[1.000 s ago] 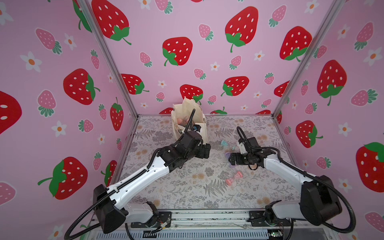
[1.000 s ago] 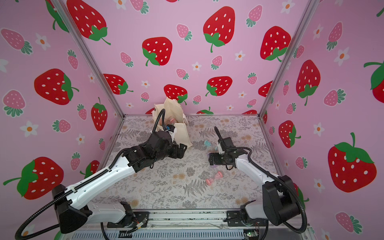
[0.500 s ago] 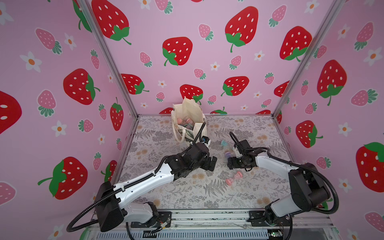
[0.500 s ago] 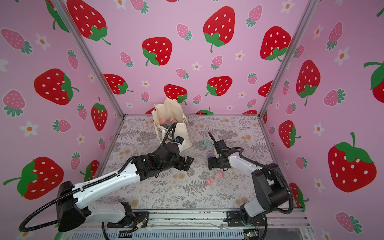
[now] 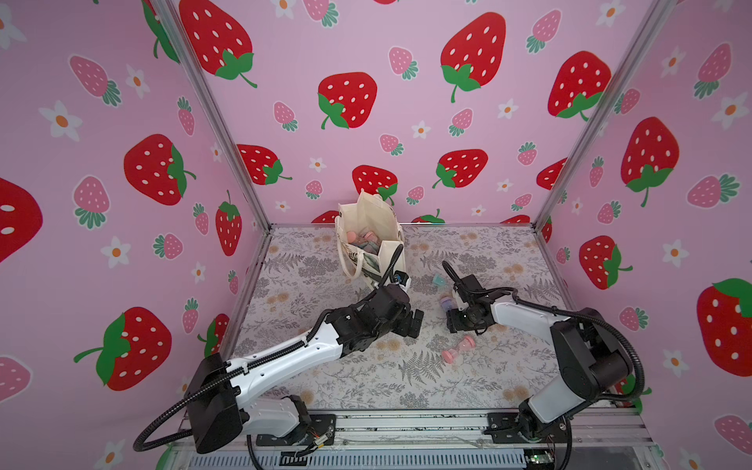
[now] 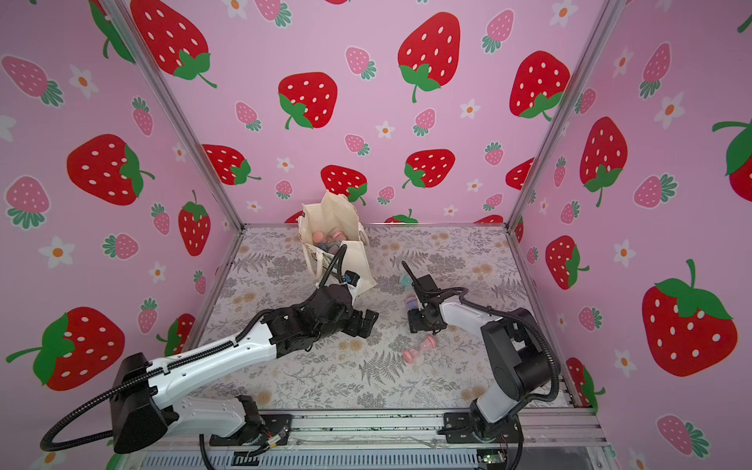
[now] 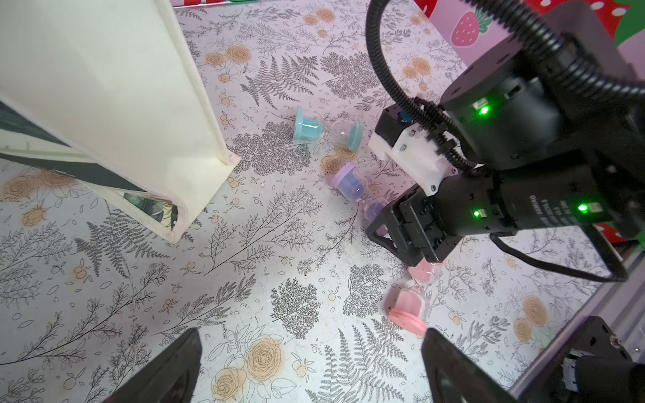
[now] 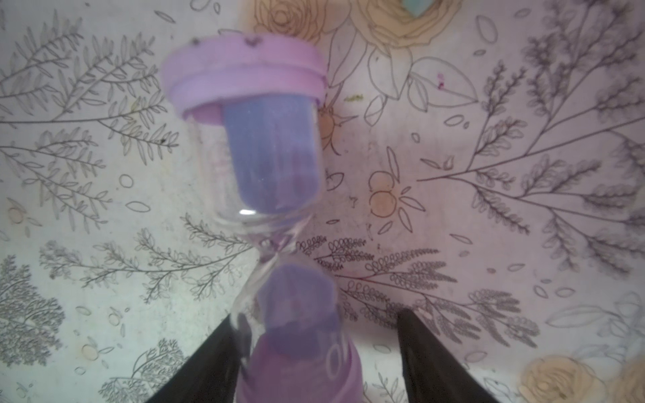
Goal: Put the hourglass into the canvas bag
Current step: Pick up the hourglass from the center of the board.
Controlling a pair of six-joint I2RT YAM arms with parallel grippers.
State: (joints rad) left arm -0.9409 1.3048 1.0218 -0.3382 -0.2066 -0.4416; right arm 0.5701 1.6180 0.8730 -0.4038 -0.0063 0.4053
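In both top views the lower bulb of the purple hourglass is being hidden by the right gripper. The contents of the canvas bag, standing at the far edge left of centre, are being made out only as pink and grey shapes. The purple hourglass is lying on the floral mat right of centre, outside the bag. It is being flanked by the teal hourglass farther off and the pink hourglass nearer. A second ago the left gripper was at the bag's mouth. Now it is being seen drawn back over the middle of the mat, and the right gripper's jaws are being seen narrower. In the right wrist view the grasp is being shown closest. There the jaws are being held partly apart around the lower bulb, with one finger touching the glass and a gap showing beside the other. In the left wrist view the left gripper's jaws are being shown spread wide, holding nothing, with both fingers cut off by the frame's edge.
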